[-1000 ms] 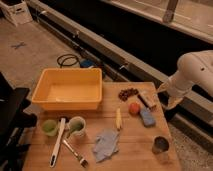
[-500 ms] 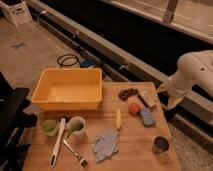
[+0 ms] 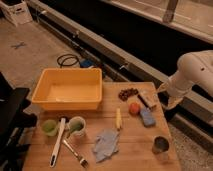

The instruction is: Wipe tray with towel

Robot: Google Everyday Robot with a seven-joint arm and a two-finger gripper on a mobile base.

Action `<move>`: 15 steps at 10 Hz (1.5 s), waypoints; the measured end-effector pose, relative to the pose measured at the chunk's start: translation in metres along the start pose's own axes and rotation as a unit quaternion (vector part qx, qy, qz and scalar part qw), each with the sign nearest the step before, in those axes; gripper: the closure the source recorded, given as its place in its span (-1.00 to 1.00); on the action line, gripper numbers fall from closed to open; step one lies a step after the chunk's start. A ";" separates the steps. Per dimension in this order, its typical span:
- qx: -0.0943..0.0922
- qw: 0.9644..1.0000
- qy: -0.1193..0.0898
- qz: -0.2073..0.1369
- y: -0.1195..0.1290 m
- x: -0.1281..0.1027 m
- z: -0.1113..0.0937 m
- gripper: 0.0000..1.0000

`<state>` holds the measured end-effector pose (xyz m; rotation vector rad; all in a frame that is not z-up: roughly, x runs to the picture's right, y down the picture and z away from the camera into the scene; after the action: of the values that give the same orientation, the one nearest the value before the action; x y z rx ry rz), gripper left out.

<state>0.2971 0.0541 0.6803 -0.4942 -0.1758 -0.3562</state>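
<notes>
The white arm's pincer (image 3: 167,95) is hovering just off the right edge of the pale wooden surface (image 3: 140,142). It is partly open. The crumpled pale blue cloth towel (image 3: 106,145) is lying near the front of the surface, well apart from the pincer. The yellow rectangular plastic tray (image 3: 65,104) is sitting at the back left, apart from the towel.

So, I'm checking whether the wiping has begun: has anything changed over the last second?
Nothing visibly changed. The gripper on the white arm sits at the right edge of the wooden table as before. The crumpled pale-blue towel lies untouched at the front, and the yellow plastic tray stands where it was.
</notes>
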 end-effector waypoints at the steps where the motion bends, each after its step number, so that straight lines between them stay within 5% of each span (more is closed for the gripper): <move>1: 0.000 1.000 0.000 0.000 0.000 0.000 0.000 -0.26; 6: 0.001 1.000 -0.002 -0.018 -0.003 -0.007 -0.001 -0.26; 9: -0.001 0.996 -0.014 -0.085 -0.023 -0.060 0.003 -0.26; 12: -0.011 0.987 -0.030 -0.160 -0.042 -0.130 0.013 -0.26; 15: -0.026 0.966 -0.044 -0.254 -0.051 -0.206 0.026 -0.26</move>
<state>0.0856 0.0849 0.6732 -0.5143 -0.3827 -0.8433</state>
